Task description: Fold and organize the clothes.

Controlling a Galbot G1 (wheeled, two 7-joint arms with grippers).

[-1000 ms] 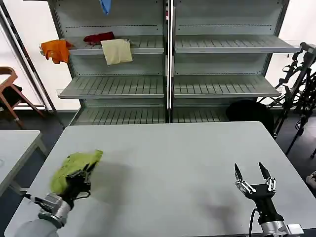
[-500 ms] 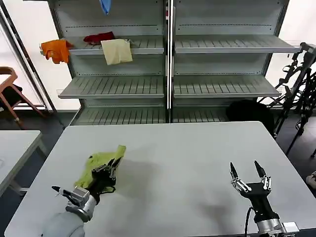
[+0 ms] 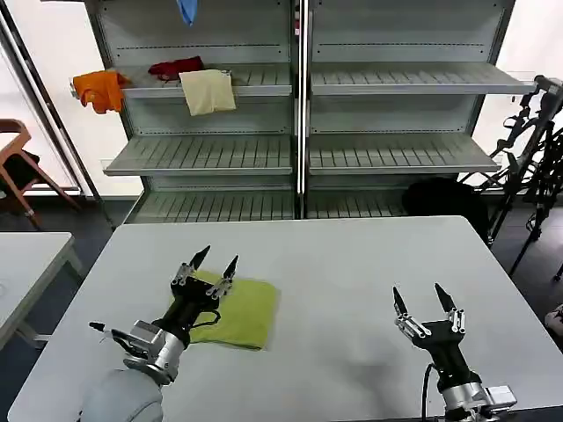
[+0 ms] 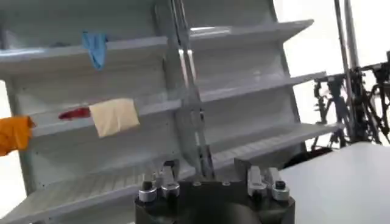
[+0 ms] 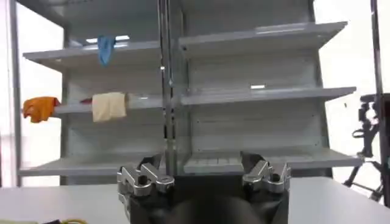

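You had the lime-green T-shirt (image 3: 236,313) lying on the tabletop (image 3: 352,264), on the robot's left side of it and toward the near edge, folded into a neat, flat rectangle. Your left gripper (image 3: 214,262) stood over its far-left part with the fingers spread wide and pointing up and away, gripping nothing, and was well clear of the cloth. Your right gripper (image 3: 420,299) waited well apart from the shirt on the right side of the tabletop, fingers also wide apart and empty. Judging by how it lay, the shirt looked light, soft and limp; it would likely have draped and sagged from any single point of hold, and a layer could have slipped free if you pinched only a thin edge. A sound grip would probably have been at a hem or shoulder corner, one gripper to each corner. From the head view you could not tell which edge was collar or hem, nor whether the printed side faced up.
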